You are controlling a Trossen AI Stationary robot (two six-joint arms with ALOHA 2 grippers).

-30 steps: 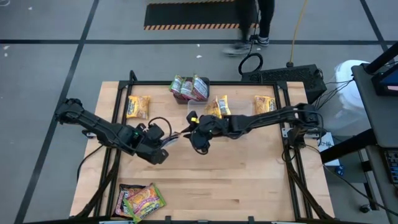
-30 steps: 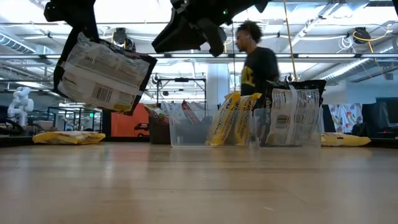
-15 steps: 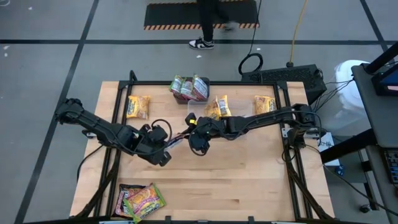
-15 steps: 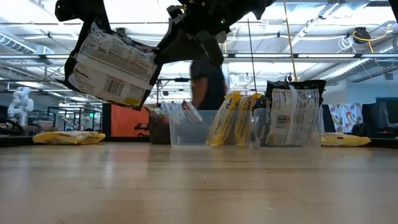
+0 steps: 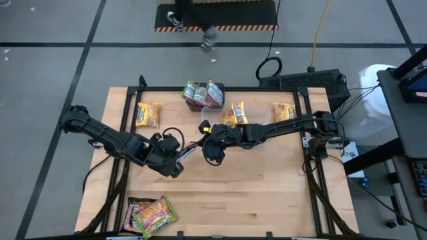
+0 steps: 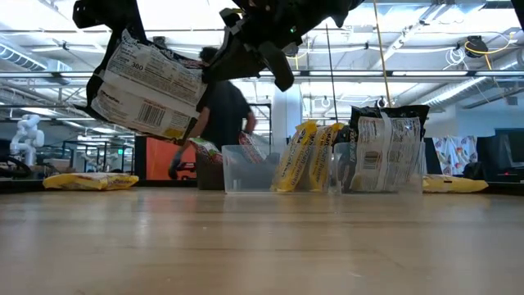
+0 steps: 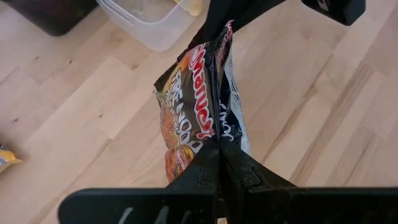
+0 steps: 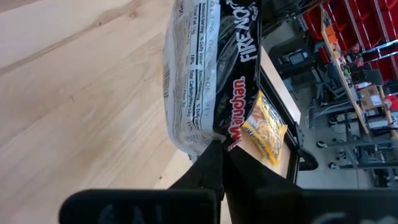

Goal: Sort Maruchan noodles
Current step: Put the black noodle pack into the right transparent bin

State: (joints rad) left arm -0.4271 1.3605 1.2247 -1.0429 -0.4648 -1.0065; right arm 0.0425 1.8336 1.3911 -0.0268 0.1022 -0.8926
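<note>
A dark brown-black Maruchan packet (image 6: 147, 86) with red lettering hangs in the air over the table's middle, between both grippers. Its white printed back faces the near edge. My left gripper (image 7: 219, 149) is shut on one edge, and my right gripper (image 8: 219, 146) is shut on the opposite edge. From above they stand close together, the left gripper (image 5: 176, 162) and the right gripper (image 5: 208, 148), with the packet (image 5: 189, 151) between them. Yellow packets (image 5: 231, 116) stand on edge in a clear tub. Green-edged packets (image 5: 203, 95) sit in the dark box. My left gripper pinches the packet's edge (image 7: 214, 138) between its two fingers, coming from the table's left. The packet is lifted clear, tilted, and reaches away to the other gripper. My right gripper pinches the opposite edge (image 8: 214, 134) between its two fingers, coming from the table's right. The packet is clear of the table.
Single yellow packets lie at the far left (image 5: 148, 113) and far right (image 5: 283, 111). A pile of packets (image 5: 150, 215) lies at the near left corner. Dark packets (image 6: 389, 156) stand in a tub on the right. A person (image 6: 221, 106) walks in the room behind.
My left gripper has carried the packet up and a little toward the table's right, tipping it. The packet's free edge has come to my right gripper's fingers, which were apart from it before. A person has crossed the room behind.
</note>
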